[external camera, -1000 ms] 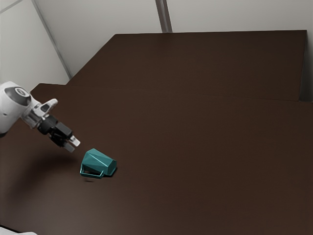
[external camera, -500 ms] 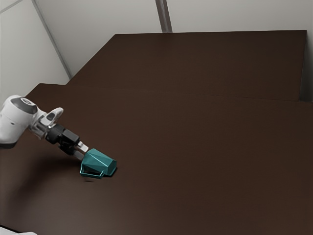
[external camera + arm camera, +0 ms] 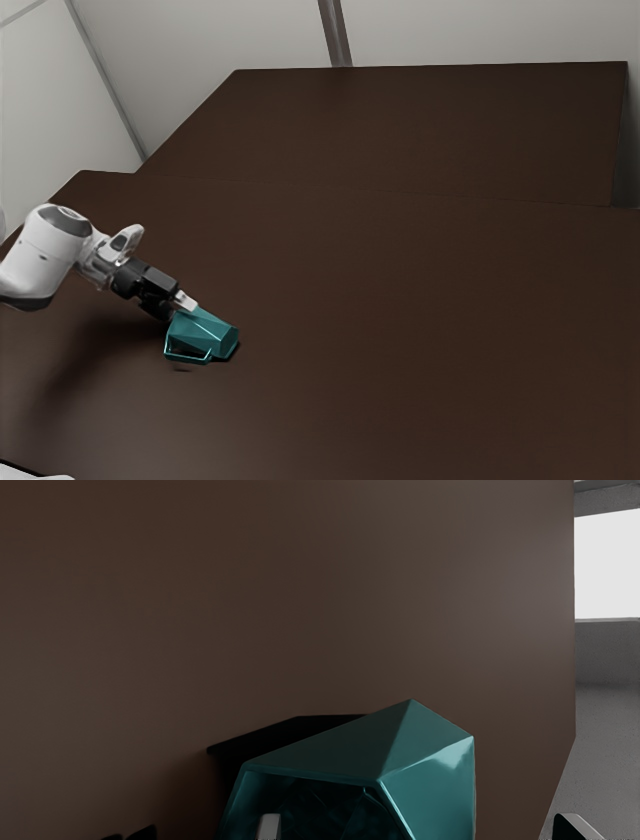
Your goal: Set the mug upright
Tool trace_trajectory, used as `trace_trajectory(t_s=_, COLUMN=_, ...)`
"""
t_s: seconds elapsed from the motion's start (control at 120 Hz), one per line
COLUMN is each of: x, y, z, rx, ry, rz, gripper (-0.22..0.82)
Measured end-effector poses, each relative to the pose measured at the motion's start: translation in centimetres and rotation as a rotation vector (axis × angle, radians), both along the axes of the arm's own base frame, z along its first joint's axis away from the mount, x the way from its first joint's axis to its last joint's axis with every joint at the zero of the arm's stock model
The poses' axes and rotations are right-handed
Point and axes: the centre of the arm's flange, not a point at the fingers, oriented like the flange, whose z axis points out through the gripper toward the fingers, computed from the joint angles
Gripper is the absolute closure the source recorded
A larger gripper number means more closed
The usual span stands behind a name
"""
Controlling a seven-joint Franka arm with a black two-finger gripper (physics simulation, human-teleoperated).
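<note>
My fingers [image 3: 270, 827], apart, are now in at 11 o'clock of the glossy, faceted teal mug [image 3: 205, 332], exterior view. Mug's still on its side; wall grip looks next.

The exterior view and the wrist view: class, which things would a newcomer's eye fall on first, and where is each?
Probably the teal mug, lying on its side on the dark brown table, toward the exterior view's left. Next, the open gripper, with one fingertip at the mug's mouth and the other outside its wall. The wrist view also shows a bright white patch beyond the table's edge.
</note>
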Motion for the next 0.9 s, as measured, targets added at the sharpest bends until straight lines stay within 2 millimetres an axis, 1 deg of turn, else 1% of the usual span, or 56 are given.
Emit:
trace_trajectory(t_s=0.033, x=0.0, y=-0.1, z=-0.1, rx=-0.009, ry=0.003, rz=-0.002, gripper=0.06)
trace_trajectory(t_s=0.158, x=-0.2, y=-0.3, z=-0.5, rx=-0.032, ry=0.011, rz=-0.005, gripper=0.27)
trace_trajectory(t_s=0.367, x=-0.4, y=-0.5, z=-0.6, rx=-0.056, ry=0.017, rz=-0.012, gripper=0.50)
trace_trajectory(t_s=0.45, x=-0.4, y=-0.5, z=-0.2, rx=-0.065, ry=0.014, rz=-0.018, gripper=0.56)
trace_trajectory(t_s=0.575, x=-0.5, y=-0.5, z=0.3, rx=-0.080, ry=0.011, rz=-0.025, gripper=0.61)
trace_trajectory(t_s=0.742, x=-0.5, y=-1.1, z=0.9, rx=-0.097, ry=0.006, rz=-0.046, gripper=0.71)
trace_trajectory(t_s=0.833, x=-0.2, y=-1.7, z=1.6, rx=-0.100, ry=-0.010, rz=-0.061, gripper=0.74)
trace_trajectory(t_s=0.9, x=0.0, y=-2.1, z=2.6, rx=-0.092, ry=-0.030, rz=-0.071, gripper=0.75)
